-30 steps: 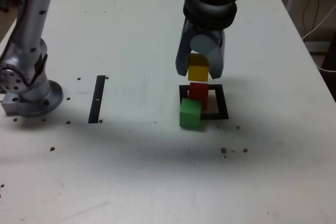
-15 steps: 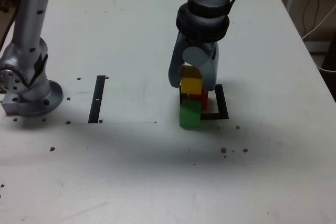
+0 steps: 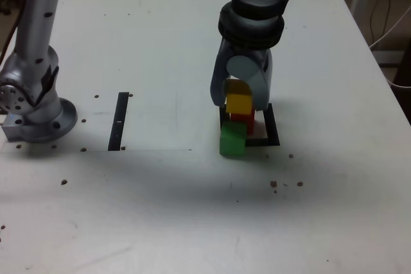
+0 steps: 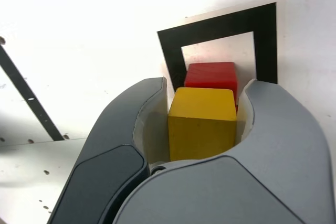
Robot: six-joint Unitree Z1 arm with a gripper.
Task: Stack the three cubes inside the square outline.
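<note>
- the jaws are closed on the yellow cube (image 3: 239, 103), gripping it by two opposite sides.
- the red cube (image 3: 249, 120) seems to stand inside the square outline (image 3: 272, 126), toward the exterior view's left; the green cube (image 3: 232, 141) is in front, over the near left corner.
- the step looks like setting yellow on red: line up their faces in the wrist view first, then lower straight down, slowly.
- let go only once yellow sits flat, opening evenly so neither jaw nudges red or green.
- compared with a second ago, yellow has come lower and nearer the camera; since the half-second frame it has shifted slightly to the exterior view's right.
- red and green look unmoved.
</note>
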